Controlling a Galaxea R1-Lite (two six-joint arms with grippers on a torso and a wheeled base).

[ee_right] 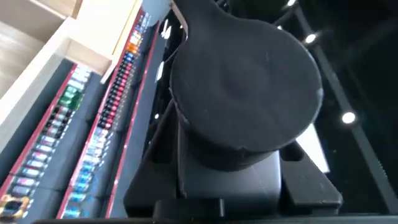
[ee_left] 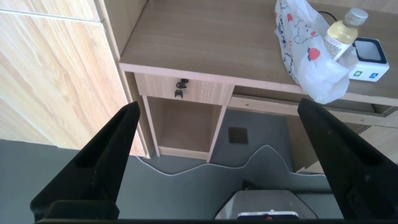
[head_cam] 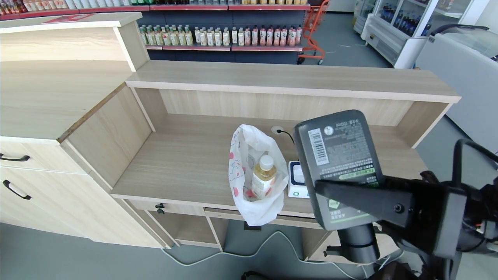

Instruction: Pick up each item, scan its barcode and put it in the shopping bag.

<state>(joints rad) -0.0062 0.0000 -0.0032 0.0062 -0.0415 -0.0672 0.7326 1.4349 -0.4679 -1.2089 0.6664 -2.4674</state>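
My right gripper [head_cam: 344, 200] is shut on a black flat bottle [head_cam: 338, 155], held up at the right, above the counter's front edge. Its white barcode label [head_cam: 318, 147] faces up toward the head camera. The bottle's round dark end [ee_right: 242, 106] sits close in the right wrist view. A white printed shopping bag [head_cam: 249, 210] stands open on the counter with a yellow-liquid bottle [head_cam: 264, 177] inside. A small white scanner [head_cam: 297, 182] sits just right of the bag. My left gripper [ee_left: 219, 109] hangs open by the counter front, with the bag [ee_left: 305, 56] at the upper right of its view.
The wooden counter [head_cam: 186, 163] has a raised ledge behind and a side wall at the left. A drawer cabinet [head_cam: 23, 175] stands farther left. A black cable [head_cam: 288, 136] runs to the scanner. Drink shelves [head_cam: 221, 37] and freezers [head_cam: 459, 50] lie beyond.
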